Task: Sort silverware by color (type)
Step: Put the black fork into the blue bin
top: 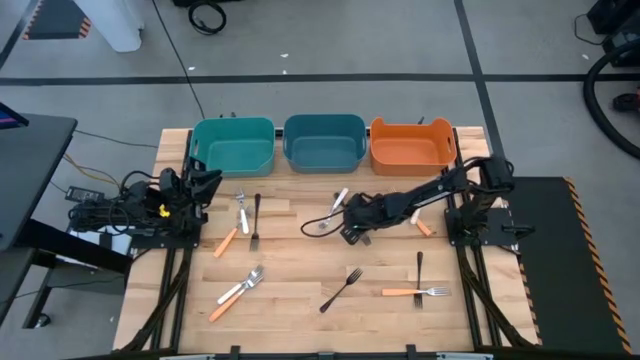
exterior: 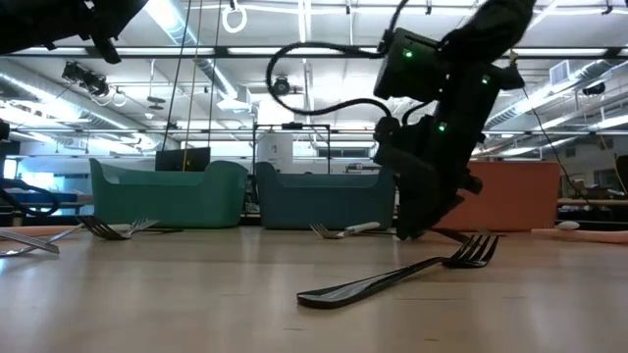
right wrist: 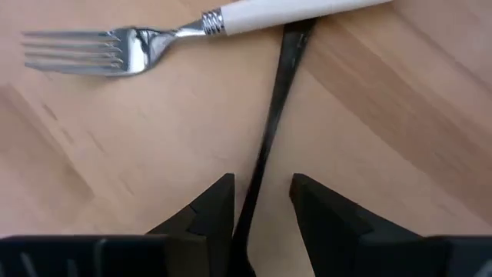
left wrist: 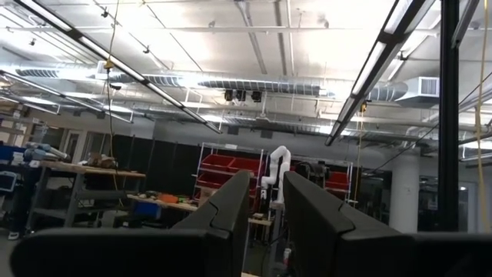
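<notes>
Silverware lies scattered on the wooden table (top: 300, 300). There are black forks (top: 342, 290) (top: 256, 220), orange-handled pieces (top: 415, 292) and white-handled ones (top: 240, 288). My right gripper (top: 350, 232) (right wrist: 261, 185) is low over the table's middle and open. Its fingers stand on either side of a black utensil's slim handle (right wrist: 269, 138). The far end of that handle runs under a white-handled fork (right wrist: 192, 31). My left gripper (top: 205, 180) (left wrist: 267, 192) waits at the left edge, raised toward the room, with a narrow gap between its fingers.
Along the far edge stand a teal bin (top: 233, 145), a blue bin (top: 323, 140) and an orange bin (top: 410, 143). A black fork (exterior: 392, 279) lies in the near foreground of the low view. Bare wood shows at the near middle.
</notes>
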You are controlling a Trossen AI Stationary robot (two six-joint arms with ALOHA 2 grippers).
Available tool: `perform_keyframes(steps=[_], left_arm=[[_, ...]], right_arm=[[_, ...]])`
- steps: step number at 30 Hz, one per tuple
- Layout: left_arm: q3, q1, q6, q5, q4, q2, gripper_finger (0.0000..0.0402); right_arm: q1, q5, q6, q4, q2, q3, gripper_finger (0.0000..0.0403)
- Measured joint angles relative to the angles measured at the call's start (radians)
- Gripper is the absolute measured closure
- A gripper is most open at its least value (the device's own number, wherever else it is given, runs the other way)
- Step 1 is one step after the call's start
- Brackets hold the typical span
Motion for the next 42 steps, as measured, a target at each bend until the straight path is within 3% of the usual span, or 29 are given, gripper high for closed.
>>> perform_keyframes(steps=[4, 11, 22, 29, 34, 42], left_arm=[[0.0, 0.0, 0.0, -0.001, -0.001, 0.0, 0.031], [0.0, 0.0, 0.0, -0.001, -0.017, 0.0, 0.031], [0.0, 0.0, 0.0, -0.002, -0.041, 0.0, 0.031], [0.0, 0.0, 0.0, -0.002, -0.054, 0.0, 0.031], [0.0, 0.0, 0.001, -0.002, -0.053, 0.0, 0.031], [0.0, 0.0, 0.0, -0.004, -0.056, 0.0, 0.031]], right_arm=[[-0.006, 0.061, 0.0, -0.1, 0.013, 0.045, 0.0258], [-0.046, 0.04, 0.012, -0.152, 0.013, 0.052, 0.0273], [-0.061, 0.031, -0.016, -0.232, 0.013, 0.05, 0.0391], [-0.065, 0.008, -0.021, -0.244, 0.009, 0.049, 0.0365], [-0.065, -0.005, -0.038, -0.245, 0.0, 0.048, 0.0392], [-0.063, -0.018, -0.046, -0.32, -0.052, 0.04, 0.0397]])
